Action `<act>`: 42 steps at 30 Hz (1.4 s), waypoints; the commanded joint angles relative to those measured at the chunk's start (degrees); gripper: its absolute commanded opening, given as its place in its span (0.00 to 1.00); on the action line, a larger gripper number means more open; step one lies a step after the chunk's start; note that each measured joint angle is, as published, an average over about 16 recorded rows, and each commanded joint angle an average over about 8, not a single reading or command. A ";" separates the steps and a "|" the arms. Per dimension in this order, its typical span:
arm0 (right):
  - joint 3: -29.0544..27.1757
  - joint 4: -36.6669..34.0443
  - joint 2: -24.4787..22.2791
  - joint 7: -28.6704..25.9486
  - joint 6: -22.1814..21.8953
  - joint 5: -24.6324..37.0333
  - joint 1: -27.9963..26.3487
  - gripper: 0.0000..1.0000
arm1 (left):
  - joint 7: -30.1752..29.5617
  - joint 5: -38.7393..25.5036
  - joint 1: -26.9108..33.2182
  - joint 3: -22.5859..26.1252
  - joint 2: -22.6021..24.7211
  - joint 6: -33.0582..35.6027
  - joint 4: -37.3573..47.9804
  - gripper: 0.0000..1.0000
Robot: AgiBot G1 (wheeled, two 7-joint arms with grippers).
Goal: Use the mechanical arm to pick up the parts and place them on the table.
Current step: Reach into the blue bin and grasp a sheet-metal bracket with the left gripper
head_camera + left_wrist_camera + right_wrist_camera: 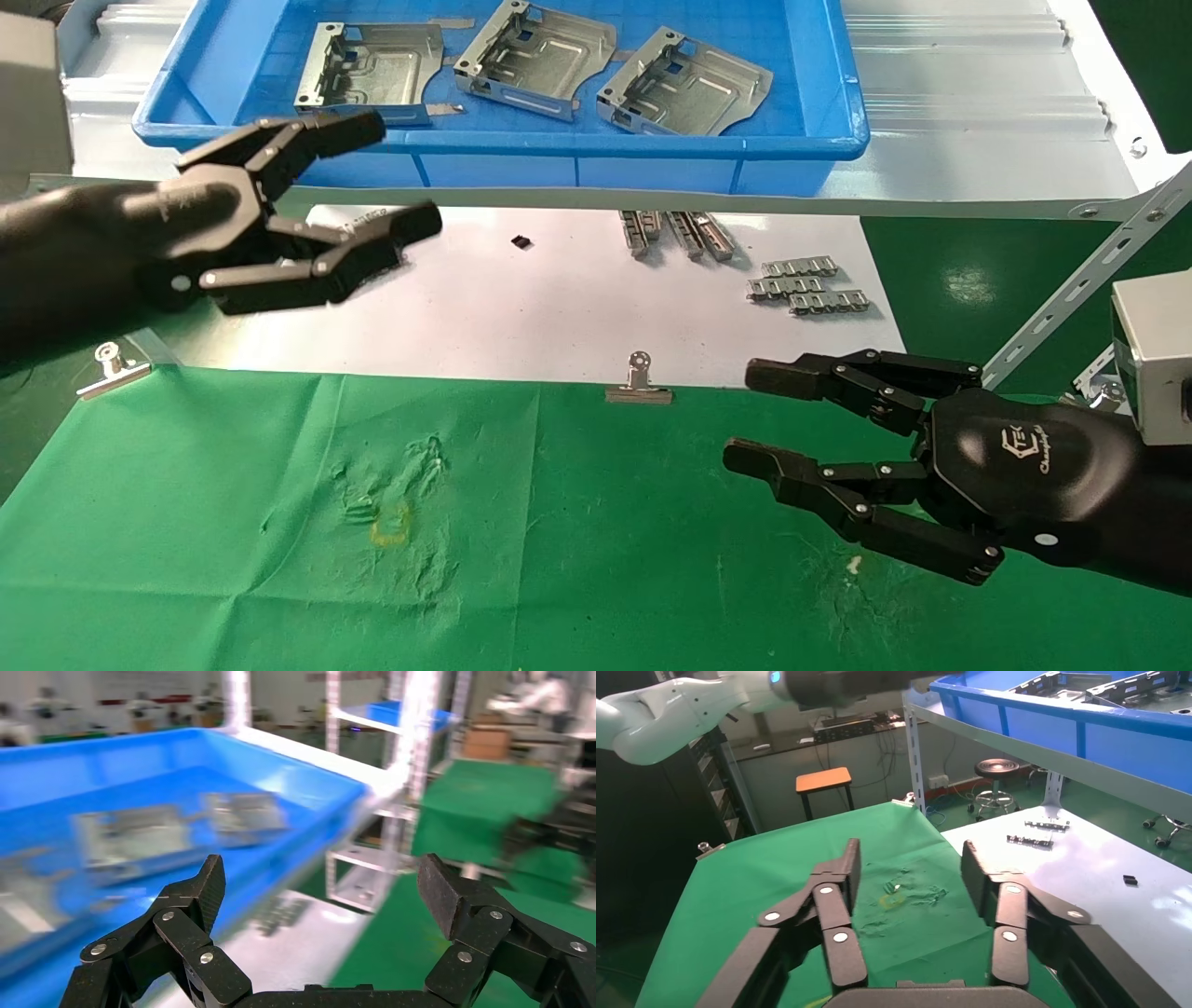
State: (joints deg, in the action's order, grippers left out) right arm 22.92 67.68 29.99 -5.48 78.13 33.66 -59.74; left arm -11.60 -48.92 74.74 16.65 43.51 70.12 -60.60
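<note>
Left claw: hovering at the bench's far-left corner, just before the blue tray, fingers spread wide, gripping nothing.

Right claw: hanging over the green bench near its right edge, fingers spread apart, gripping nothing.

Parts, three: lying side by side inside the tray along the near edge, none touching the cloth. Left part sitting closest to the left claw; middle part and right part tilting slightly, near each other.

Tray: resting on the white shelf above and behind the bench.

White sheet: lying between shelf and green cloth, carrying toothed strips toward its right side and further strips just under the shelf edge.

Binder clips: one pinching the sheet's near edge at the centre, another sitting at its left corner.
</note>
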 commanded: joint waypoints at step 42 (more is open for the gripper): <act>0.00 0.00 0.00 0.00 0.00 0.00 0.00 0.00 | -12.58 -24.80 31.03 13.41 11.54 -13.85 33.73 0.06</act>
State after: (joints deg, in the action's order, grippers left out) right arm 22.92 67.68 29.99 -5.48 78.13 33.66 -59.74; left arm -23.95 -73.42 105.45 29.90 54.97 56.54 -27.07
